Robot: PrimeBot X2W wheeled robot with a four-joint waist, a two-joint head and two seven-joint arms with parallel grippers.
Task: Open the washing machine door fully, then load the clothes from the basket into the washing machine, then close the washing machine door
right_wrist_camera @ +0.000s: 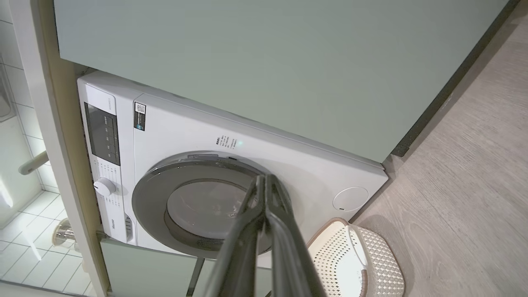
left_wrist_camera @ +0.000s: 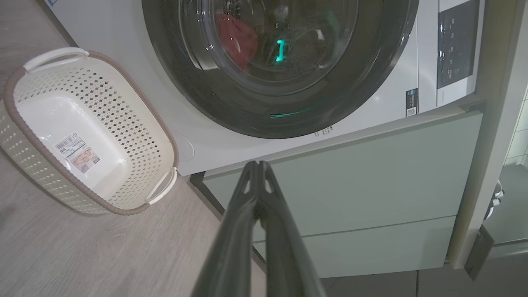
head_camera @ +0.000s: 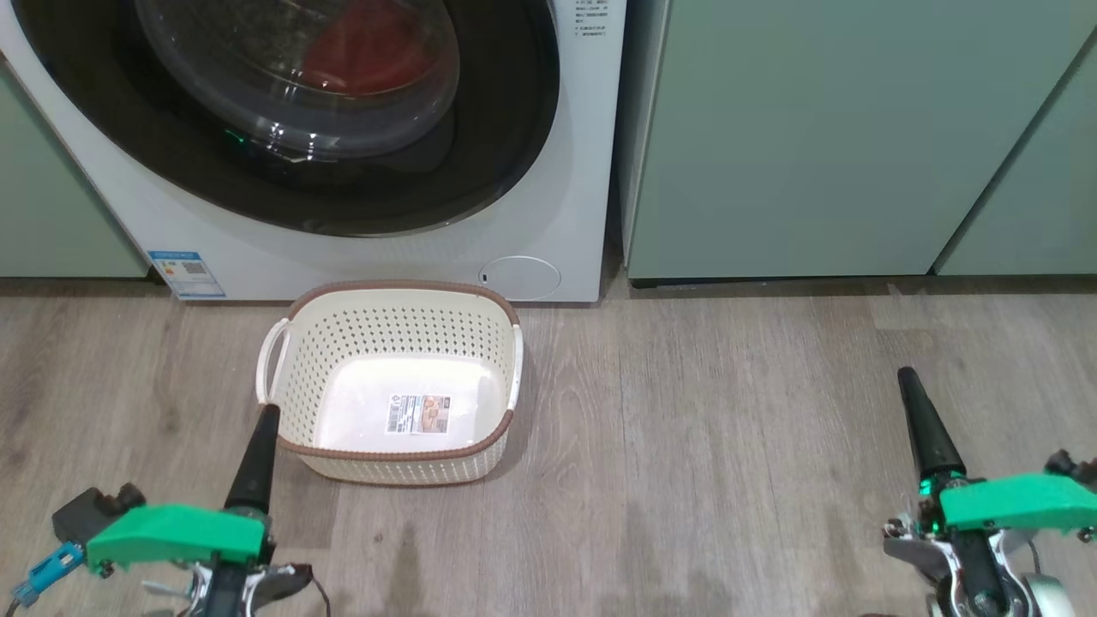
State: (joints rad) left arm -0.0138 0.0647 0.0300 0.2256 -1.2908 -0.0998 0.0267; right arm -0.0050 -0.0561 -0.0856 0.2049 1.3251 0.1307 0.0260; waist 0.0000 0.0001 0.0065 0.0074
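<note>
The washing machine door is closed. Its wide black rim lies flat against the white front of the washing machine. The red clothes are inside the drum and show through the clear glass bowl of the door; in the left wrist view they appear as a red patch behind the glass.

The basket stands upright on the floor, just in front of the machine and below the door. Its bottom is bare white, with a label lying in the middle. Behind the basket, low on the machine front, is the round flap, and a blue sticker is at the lower left corner of the machine. Pale green cabinets stand on both sides of the machine.

The left gripper is clenched, its two dark fingers pressed together and holding nothing. In the head view its tip shows just beside the near left corner of the basket, while in the left wrist view the gripper is apart from the basket and points at the cabinet below the door.

The right gripper is clenched as well and holds nothing. It hangs over the floor, well apart from the basket. In the right wrist view it points toward the door, with the control panel and a white knob at the far end of the machine.
</note>
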